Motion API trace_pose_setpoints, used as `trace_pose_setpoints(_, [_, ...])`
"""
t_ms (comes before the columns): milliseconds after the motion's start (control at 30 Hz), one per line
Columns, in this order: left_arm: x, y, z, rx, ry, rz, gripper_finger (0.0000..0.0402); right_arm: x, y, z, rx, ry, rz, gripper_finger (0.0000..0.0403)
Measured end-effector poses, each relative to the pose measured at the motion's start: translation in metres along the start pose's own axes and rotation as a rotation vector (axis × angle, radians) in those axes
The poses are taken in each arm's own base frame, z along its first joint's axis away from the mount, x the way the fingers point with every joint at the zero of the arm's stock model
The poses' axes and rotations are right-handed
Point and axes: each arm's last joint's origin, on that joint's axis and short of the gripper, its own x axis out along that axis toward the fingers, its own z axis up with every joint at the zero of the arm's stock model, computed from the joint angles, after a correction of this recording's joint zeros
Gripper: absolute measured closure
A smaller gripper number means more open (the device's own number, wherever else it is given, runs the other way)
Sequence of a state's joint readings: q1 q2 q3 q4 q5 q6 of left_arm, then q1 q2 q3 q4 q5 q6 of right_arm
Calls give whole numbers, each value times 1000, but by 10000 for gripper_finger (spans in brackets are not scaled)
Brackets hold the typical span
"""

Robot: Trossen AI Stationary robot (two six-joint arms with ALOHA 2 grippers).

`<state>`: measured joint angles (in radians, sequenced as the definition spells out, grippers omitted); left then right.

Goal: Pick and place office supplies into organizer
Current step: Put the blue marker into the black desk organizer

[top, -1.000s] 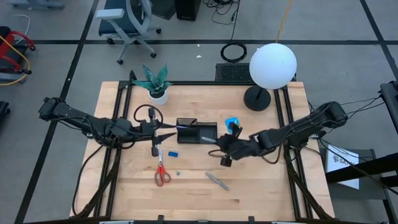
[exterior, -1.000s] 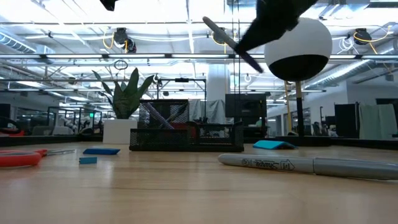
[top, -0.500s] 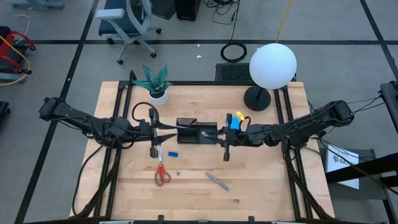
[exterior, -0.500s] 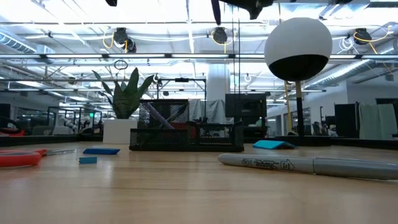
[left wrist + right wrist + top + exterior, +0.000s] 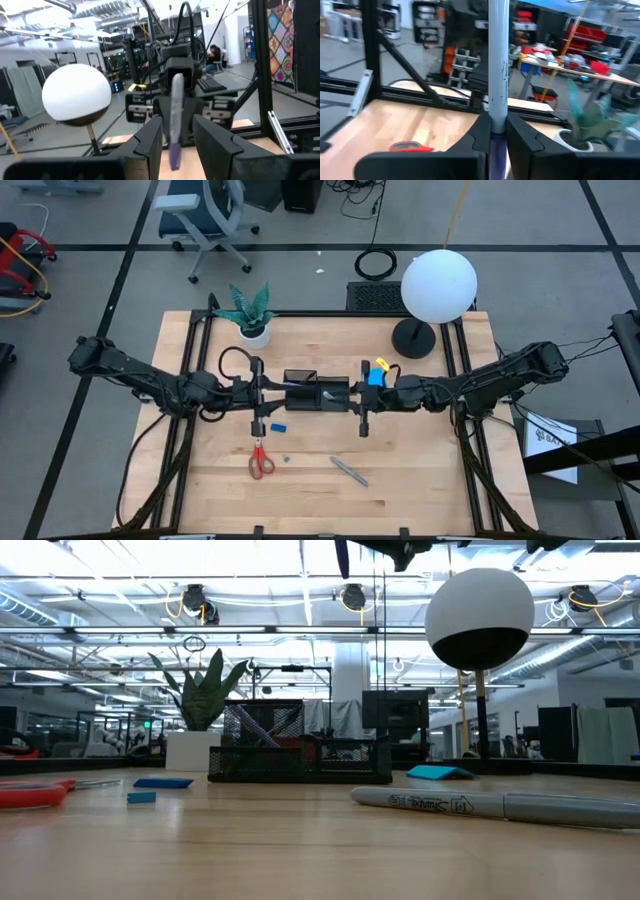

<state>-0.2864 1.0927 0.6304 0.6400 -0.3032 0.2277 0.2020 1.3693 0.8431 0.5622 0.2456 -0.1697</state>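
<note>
Right gripper (image 5: 352,397) clamps a pen (image 5: 498,65) upright over the organizer's (image 5: 315,392) right end, left gripper (image 5: 268,393) half-open, empty at its left; next: left gripper moves in, takes pen.

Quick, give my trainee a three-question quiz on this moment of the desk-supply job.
1. True or false: the right gripper is shut on a pen.
2. Which item lies nearest the table's front edge in the high view? A) silver marker B) red-handled scissors C) blue note pad
3. Fill in: the left gripper hovers just beside the black ____.

Key: 1 true; 2 A; 3 organizer.
</note>
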Motion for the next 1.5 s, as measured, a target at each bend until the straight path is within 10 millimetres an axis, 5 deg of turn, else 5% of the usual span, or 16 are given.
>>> trace_pose_setpoints(733, [24, 16, -21, -91, -43, -100, 284, 6, 3, -3, 1, -28, 37, 375])
trace_pose_setpoints(1100, [62, 7, -21, -75, 44, -187, 284, 16, 5, -14, -1, -37, 52, 375])
trace_pose_setpoints(1500, [66, 7, -18, -67, 75, -195, 284, 17, 5, -13, 2, -51, 50, 375])
